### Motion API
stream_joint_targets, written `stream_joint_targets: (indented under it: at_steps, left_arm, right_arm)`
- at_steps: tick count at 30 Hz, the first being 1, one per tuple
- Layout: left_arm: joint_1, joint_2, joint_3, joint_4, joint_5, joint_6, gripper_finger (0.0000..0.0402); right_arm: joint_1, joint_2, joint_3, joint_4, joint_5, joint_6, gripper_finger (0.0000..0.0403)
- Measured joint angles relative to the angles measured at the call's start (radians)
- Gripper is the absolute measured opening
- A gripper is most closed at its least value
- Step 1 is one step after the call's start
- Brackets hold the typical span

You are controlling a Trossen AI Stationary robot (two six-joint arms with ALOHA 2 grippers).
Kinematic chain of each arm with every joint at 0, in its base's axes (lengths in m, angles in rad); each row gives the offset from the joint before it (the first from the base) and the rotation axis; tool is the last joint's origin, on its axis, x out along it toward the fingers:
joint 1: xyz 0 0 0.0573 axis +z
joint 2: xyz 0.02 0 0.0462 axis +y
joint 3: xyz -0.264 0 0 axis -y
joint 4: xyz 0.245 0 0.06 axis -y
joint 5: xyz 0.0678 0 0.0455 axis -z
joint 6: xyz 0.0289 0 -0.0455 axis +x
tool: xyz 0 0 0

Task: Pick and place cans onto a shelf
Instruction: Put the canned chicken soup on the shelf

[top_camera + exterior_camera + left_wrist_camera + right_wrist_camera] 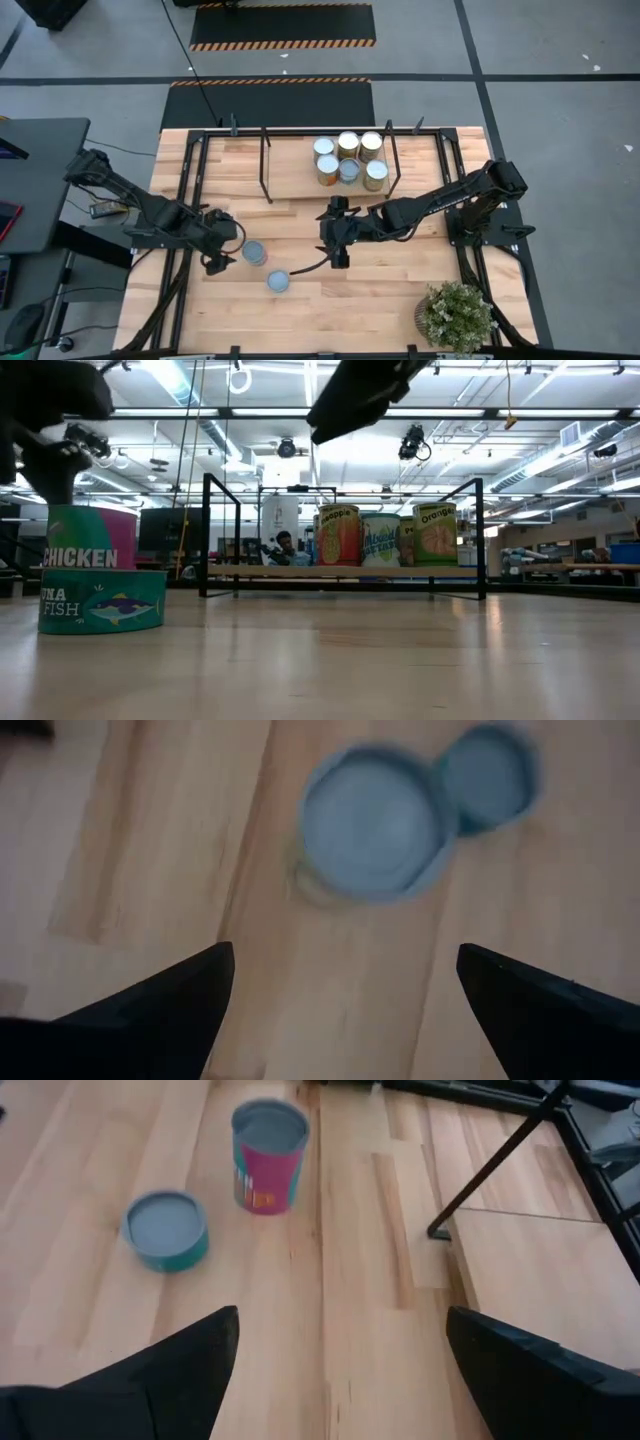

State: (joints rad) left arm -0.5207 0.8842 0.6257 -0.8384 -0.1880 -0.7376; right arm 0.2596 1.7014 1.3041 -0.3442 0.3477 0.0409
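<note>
Two cans stand upright on the table's near left. One is a tall pink and teal can [254,252] [268,1158] and the other a flat teal can [278,281] [168,1230]. Several more cans [348,158] stand on the shelf [290,180] at the far middle. My left gripper [224,252] [345,955] hovers open just left of the tall can and points down at it, with nothing between its fingers. My right gripper [338,238] [340,1315] hangs open above the table's middle, in front of the shelf, and is empty.
A potted plant [457,315] stands at the near right corner. The shelf's black posts [490,1170] rise close to my right gripper's far side. Bare wooden tabletop [380,290] lies between the two loose cans and the plant.
</note>
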Motion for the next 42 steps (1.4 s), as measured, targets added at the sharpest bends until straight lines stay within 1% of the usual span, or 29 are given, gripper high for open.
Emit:
stream_joint_targets:
  at_steps: [5, 10, 15, 18, 21, 24, 27, 31, 34, 38, 42]
  left_arm:
    - [0.002, 0.118, -0.011, 0.051, 0.001, -0.009, 0.0388]
    - [0.002, 0.250, -0.011, 0.165, -0.009, 0.067, 0.0388]
    - [0.022, 0.353, -0.011, 0.270, -0.020, 0.090, 0.0388]
    - [0.040, 0.389, -0.011, 0.321, 0.015, 0.090, 0.0388]
    - [0.059, 0.417, -0.011, 0.332, 0.047, 0.070, 0.0385]
    - [0.072, 0.439, -0.011, 0.349, 0.056, 0.042, 0.0370]
    - [0.089, 0.460, -0.003, 0.370, 0.095, 0.029, 0.0343]
    - [0.118, 0.487, 0.053, 0.350, 0.122, 0.028, 0.0301]
    - [0.153, 0.518, 0.120, 0.301, 0.135, 0.068, 0.0281]
    - [0.219, 0.586, 0.243, 0.232, 0.134, 0.168, 0.0279]
    - [0.287, 0.683, 0.376, 0.178, 0.133, 0.292, 0.0282]
  right_arm:
    - [0.000, 0.000, 0.000, -0.019, 0.000, -0.008, 0.0364]
    - [0.003, 0.000, -0.013, -0.036, 0.000, 0.007, 0.0364]
    - [0.003, -0.002, -0.051, -0.060, 0.029, 0.028, 0.0364]
    - [0.003, -0.002, -0.064, -0.063, 0.048, 0.046, 0.0364]
    - [0.005, -0.003, -0.065, -0.063, 0.049, 0.061, 0.0364]
    - [0.010, -0.003, -0.065, -0.063, 0.049, 0.071, 0.0364]
    - [0.015, -0.003, -0.065, -0.080, 0.053, 0.072, 0.0364]
    - [0.019, -0.012, -0.065, -0.173, 0.053, 0.081, 0.0364]
    - [0.019, -0.037, -0.065, -0.243, 0.055, 0.094, 0.0364]
    - [0.023, -0.088, -0.071, -0.284, 0.086, 0.097, 0.0364]
    - [0.026, -0.156, -0.149, -0.235, 0.097, 0.108, 0.0364]
